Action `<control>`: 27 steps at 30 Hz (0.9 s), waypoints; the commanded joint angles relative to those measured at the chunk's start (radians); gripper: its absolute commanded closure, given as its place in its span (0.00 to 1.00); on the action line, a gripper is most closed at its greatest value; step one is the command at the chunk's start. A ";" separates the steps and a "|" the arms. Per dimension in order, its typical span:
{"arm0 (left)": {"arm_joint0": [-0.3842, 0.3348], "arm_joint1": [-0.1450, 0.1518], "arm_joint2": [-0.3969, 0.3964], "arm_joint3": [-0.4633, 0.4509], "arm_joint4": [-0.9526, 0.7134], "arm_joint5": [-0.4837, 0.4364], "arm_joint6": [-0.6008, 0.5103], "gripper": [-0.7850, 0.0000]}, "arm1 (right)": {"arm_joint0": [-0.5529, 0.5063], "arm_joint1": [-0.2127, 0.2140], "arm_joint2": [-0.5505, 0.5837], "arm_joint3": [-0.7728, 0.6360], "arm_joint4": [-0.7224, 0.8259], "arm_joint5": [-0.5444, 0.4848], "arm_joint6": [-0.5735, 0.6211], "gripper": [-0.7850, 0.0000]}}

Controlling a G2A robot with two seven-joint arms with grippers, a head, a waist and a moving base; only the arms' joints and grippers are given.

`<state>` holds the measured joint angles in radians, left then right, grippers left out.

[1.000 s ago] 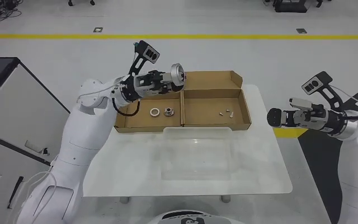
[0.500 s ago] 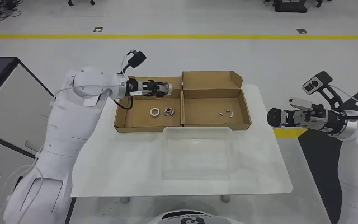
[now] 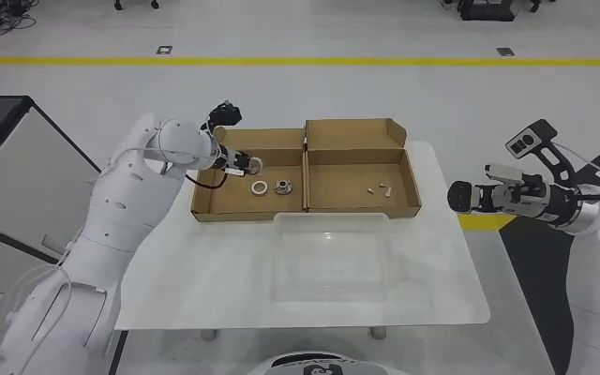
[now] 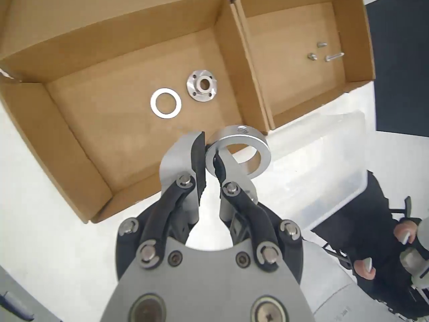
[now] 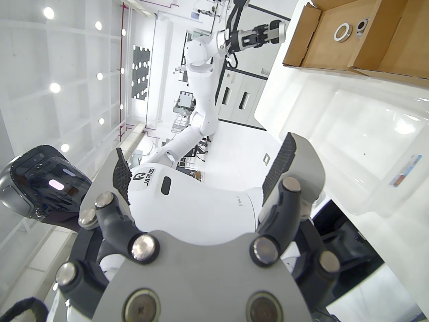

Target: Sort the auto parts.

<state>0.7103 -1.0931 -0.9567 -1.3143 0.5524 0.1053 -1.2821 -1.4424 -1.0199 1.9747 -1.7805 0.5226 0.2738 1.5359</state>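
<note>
Our left claw point(image 4: 209, 165) is pinching 1 wall of the metal collar ring point(image 4: 231, 137), with 1 finger inside the bore and 1 outside. The top view places the ring in the air over the left box point(image 4: 100, 28), whose floor holds a flat washer point(image 4: 154, 102) and a flanged hub point(image 4: 192, 85). The right box point(image 4: 291, 75) holds 3 small screws point(image 4: 333, 56), so we judge that ring-shaped parts belong on the left.

To do this well, we would carry the ring down between the cardboard walls to a bare patch of floor beside the washer. We would part the fingers only once it is close to the floor, because a round part dropped from height may bounce or roll. The grip is narrow and off-centre, so slow, level travel suits it. Our right claw point(image 5: 204, 155) is spread wide and empty, well off the worktop point(image 3: 187, 291).
</note>
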 commanded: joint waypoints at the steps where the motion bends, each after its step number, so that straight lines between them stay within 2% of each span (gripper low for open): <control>1: -0.019 -0.007 0.027 0.046 0.036 -0.005 0.017 1.00 | 0.000 0.000 0.000 0.000 0.000 0.000 0.000 0.00; 8: -0.078 -0.037 0.132 0.223 0.160 -0.028 0.053 1.00 | 0.000 0.000 0.000 0.000 0.000 0.000 0.000 0.00; 14: -0.101 -0.060 0.182 0.358 0.198 -0.053 0.078 1.00 | 0.000 0.000 0.000 0.000 0.000 0.000 0.000 0.00; 27: -0.104 -0.104 0.236 0.485 0.197 -0.098 0.132 1.00 | 0.000 0.000 0.000 0.000 0.000 0.000 0.000 0.00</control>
<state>0.6065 -1.1940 -0.7237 -0.8350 0.7496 0.0091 -1.1533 -1.4424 -1.0199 1.9747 -1.7805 0.5226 0.2738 1.5359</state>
